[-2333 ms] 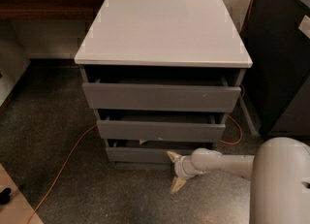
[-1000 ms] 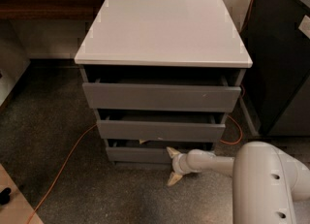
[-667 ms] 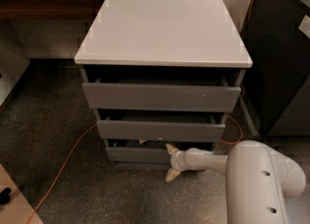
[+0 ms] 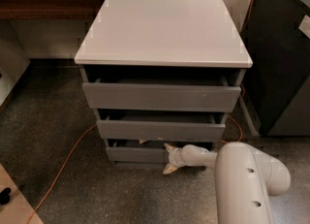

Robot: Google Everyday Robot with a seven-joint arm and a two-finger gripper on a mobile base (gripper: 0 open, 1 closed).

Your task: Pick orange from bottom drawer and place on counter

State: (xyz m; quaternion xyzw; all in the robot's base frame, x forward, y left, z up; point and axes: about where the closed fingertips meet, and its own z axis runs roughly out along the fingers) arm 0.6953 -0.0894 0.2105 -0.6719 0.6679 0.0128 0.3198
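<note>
Orange isn't visible anywhere, so I'd guess it's hidden inside the bottom drawer (image 4: 138, 154), which looks partly open. The gripper (image 4: 168, 158) sits right at that drawer's front, fingers spread apart and holding nothing. No orange on the counter (image 4: 162, 29), so basically the whole job's left. No readable labels or writing.

No writing can be read; the pale label (image 4: 304, 25) on the black cabinet (image 4: 278, 72) is illegible. The white two-finger tool (image 4: 169, 159), fingers spread, sits at the front of the dark grey bottom drawer (image 4: 135, 154).
</note>
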